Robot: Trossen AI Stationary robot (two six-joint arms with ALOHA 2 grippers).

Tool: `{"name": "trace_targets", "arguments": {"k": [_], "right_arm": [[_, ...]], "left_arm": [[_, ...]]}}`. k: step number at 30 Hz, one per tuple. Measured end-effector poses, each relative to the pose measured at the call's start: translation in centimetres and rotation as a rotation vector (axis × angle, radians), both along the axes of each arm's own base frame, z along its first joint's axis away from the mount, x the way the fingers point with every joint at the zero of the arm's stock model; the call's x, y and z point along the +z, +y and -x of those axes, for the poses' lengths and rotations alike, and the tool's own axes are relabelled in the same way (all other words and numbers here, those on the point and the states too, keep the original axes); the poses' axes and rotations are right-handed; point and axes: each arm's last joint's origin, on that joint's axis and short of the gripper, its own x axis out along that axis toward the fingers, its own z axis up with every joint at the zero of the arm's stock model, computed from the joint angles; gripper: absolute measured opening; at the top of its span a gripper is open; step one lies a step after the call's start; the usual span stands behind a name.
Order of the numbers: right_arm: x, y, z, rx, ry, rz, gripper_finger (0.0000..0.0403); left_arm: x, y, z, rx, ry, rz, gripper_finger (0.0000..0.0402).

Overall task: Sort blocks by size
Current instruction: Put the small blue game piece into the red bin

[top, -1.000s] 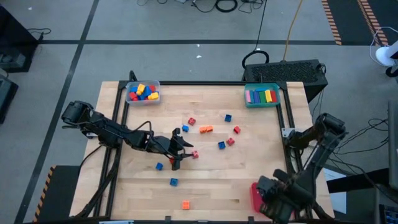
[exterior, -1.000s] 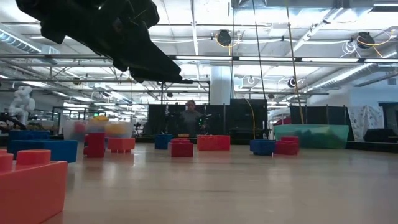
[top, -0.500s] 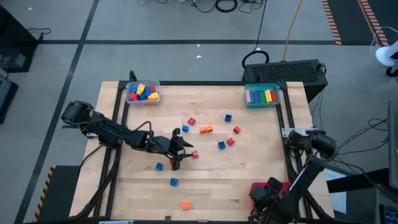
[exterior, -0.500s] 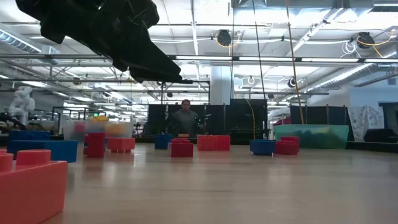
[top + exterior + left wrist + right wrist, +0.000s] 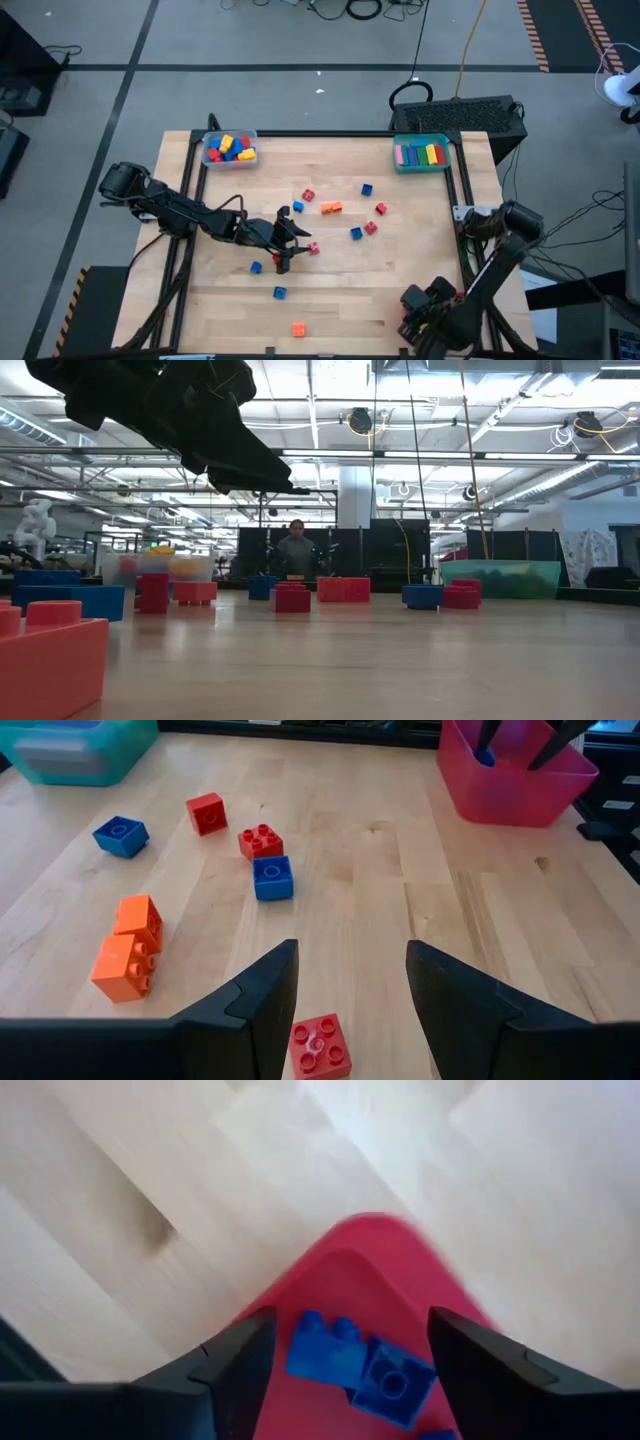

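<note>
On my right wrist camera, the right gripper [image 5: 340, 1370] hangs over the red tray [image 5: 400, 1295] at the table's near right corner, fingers spread wide and holding nothing. Blue blocks [image 5: 360, 1365] lie in the tray between the finger pads. From above, that gripper [image 5: 418, 305] shows at the near edge, with most of the tray hidden beneath the arm.

My left gripper [image 5: 345, 990] sits lower-middle of the wooden table [image 5: 340, 290], reaching in from the left. Its fingers are apart and empty, and a small red block [image 5: 320, 1045] lies on the wood between them, not gripped. Just beyond, an orange pair of bricks [image 5: 128, 948] sits off to one side, and a blue cube [image 5: 272, 877] touches a red four-stud block [image 5: 260, 841].

On the high view, loose blue cubes [image 5: 279, 292] and an orange cube [image 5: 298, 328] lie near me, red and blue ones scatter mid-table, and an orange brick [image 5: 331, 208] rests centrally. At the far edge, the clear tray [image 5: 230, 148] on the left holds medium bricks; the teal tray [image 5: 421, 154] on the right holds long bars side by side.

A person [image 5: 296, 550] stands in the room beyond.
</note>
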Motion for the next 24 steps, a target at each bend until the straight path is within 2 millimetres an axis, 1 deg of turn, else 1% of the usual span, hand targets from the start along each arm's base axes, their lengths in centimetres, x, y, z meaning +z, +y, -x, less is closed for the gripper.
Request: {"name": "trace_targets", "arguments": {"k": [7,13,16,19,22,24], "right_arm": [[2.3,-1.3,-0.3,-0.022,-0.117,0.005,0.0233],[3.6,-3.5,-1.3,-0.037,-0.16,0.076,0.0227],[3.8,-4.8,-2.2,-0.032,-0.151,0.126,0.0226],[3.8,-6.1,-3.2,-0.009,-0.11,0.167,0.0226],[3.8,-7.7,-4.5,0.021,-0.083,0.197,0.0226],[3.9,-8.9,-5.6,0.05,-0.09,0.242,0.0226]], "left_arm": [[0.0,0.0,0.0,-0.004,0.005,0.001,0.019],[-0.1,-0.1,0.0,-0.026,0.008,0.011,0.019],[-0.1,-0.2,0.0,-0.073,0.015,0.034,0.019],[-0.1,-0.3,0.1,-0.081,0.017,0.04,0.019],[-0.1,-0.3,0.1,-0.072,0.018,0.058,0.019],[-0.1,-0.3,0.0,-0.083,0.014,0.034,0.0189]]}}
